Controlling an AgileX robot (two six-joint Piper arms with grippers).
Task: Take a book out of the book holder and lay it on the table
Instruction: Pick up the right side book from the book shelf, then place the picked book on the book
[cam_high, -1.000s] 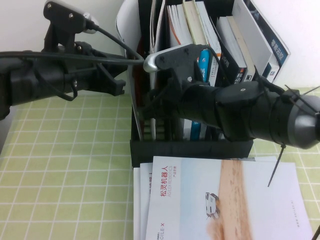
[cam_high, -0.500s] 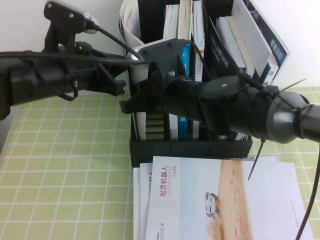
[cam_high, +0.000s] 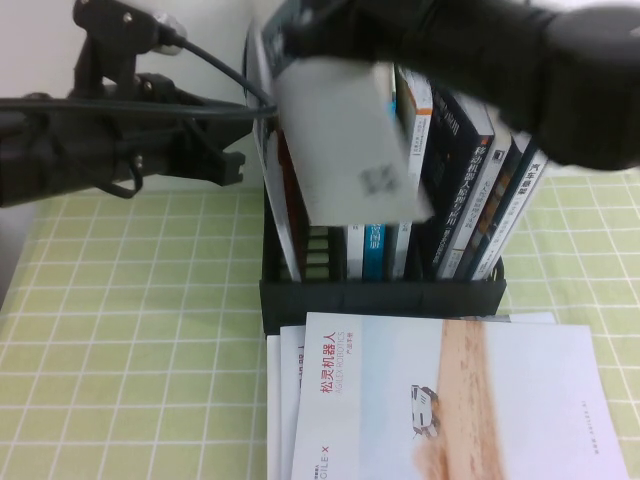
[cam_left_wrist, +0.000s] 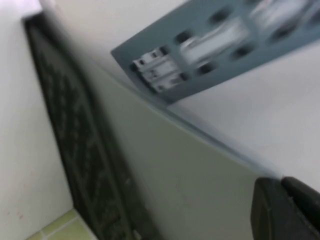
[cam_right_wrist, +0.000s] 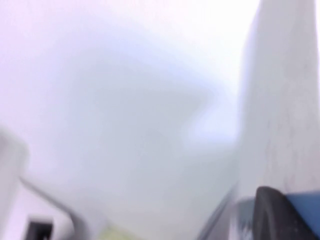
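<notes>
One thin white booklet with a QR code (cam_high: 350, 150) hangs upright from my clenched right hand (cam_high: 330, 45), half-lifted above the black plastic file rack (cam_high: 380, 298); my left hand (cam_high: 215, 160) waits beside it, grip unclear.

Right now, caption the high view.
Right end effector lifts a book from the book holder; left end effector alongside.
</notes>
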